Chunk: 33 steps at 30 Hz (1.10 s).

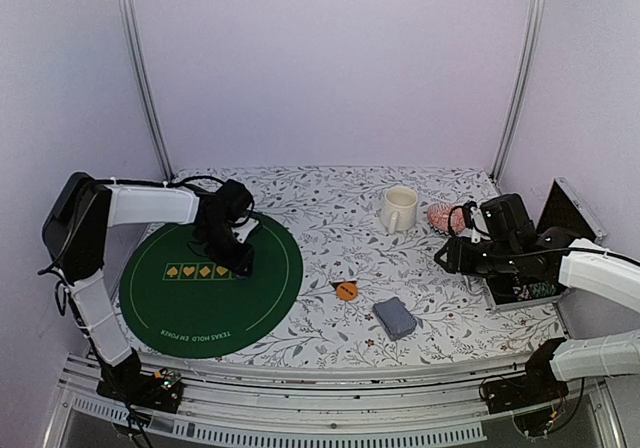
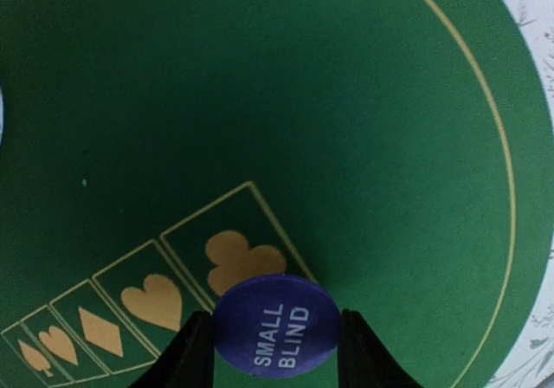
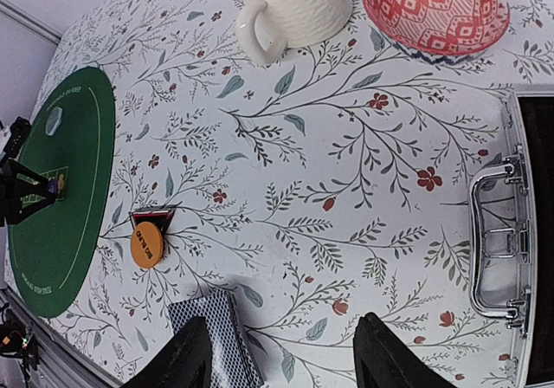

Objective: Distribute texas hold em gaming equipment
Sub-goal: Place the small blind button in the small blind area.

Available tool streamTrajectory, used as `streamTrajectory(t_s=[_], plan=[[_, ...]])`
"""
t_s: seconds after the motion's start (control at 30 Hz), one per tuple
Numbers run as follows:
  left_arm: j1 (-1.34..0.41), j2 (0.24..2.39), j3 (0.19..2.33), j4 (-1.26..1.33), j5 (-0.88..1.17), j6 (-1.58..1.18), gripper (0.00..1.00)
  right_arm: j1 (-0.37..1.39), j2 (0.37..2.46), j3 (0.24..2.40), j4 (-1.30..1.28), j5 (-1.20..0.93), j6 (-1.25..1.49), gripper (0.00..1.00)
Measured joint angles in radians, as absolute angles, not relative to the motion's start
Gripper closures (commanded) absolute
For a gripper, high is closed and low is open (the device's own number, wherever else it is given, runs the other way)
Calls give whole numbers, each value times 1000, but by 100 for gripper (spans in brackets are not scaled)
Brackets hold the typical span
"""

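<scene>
The left wrist view alone shows what the left gripper (image 2: 277,353) carries: a round purple button (image 2: 275,329) lettered SMALL BLIND in white. It is pinched at its edges between the two black fingers (image 2: 186,358), face towards the camera, over the club box printed on the green mat (image 2: 260,102). Whether it touches the mat cannot be told. In the top view that gripper (image 1: 237,256) is only a dark shape above the mat (image 1: 270,298), and the button is hidden.

The right wrist view gives the detail that the top view blurs. A flat orange button (image 3: 147,244) overlaps a black-and-red triangular marker (image 3: 152,216), and a deck of cards (image 3: 218,336) with finely cross-hatched grey-blue backs lies nearby. A pale clear disc (image 3: 54,119) sits on the mat's far part. The mat is matt and felt-like, ringed with a thin gold line and marked with gold suits in a row of boxes.

The cream mug (image 3: 290,3) is smooth and glazed, and the shallow dish (image 3: 433,11) beside it is red with a white pattern. A case (image 3: 519,145) at the right has a bright metal handle. All of these rest on a white tablecloth (image 3: 363,171) printed with leafy sprigs.

The right gripper (image 3: 286,362) hangs above the cloth with its jaws apart and nothing between them — the deck lies just beside one finger (image 3: 186,358).
</scene>
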<state>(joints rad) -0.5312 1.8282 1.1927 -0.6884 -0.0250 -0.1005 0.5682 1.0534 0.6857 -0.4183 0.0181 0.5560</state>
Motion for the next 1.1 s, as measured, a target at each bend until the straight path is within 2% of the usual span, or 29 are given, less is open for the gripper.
streamTrajectory(t_s=[0.23, 0.5, 0.67, 0.8, 1.0, 1.1], plan=[[-400, 1757, 1066, -688, -74, -125, 56, 568, 1051, 706, -420, 19, 507, 41], [-145, 1700, 1017, -681, -116, -123, 57, 568, 1021, 710, -420, 28, 451, 39], [-93, 1668, 1011, -679, -114, -127, 55, 568, 987, 710, -421, 36, 428, 38], [-128, 1611, 1011, -672, -69, -138, 39, 568, 963, 709, -421, 46, 418, 38], [-353, 1597, 1017, -654, -15, -170, 11, 568, 958, 707, -422, 47, 410, 37], [-422, 1661, 1017, -653, -7, -189, 3, 568, 958, 703, -423, 47, 408, 37]])
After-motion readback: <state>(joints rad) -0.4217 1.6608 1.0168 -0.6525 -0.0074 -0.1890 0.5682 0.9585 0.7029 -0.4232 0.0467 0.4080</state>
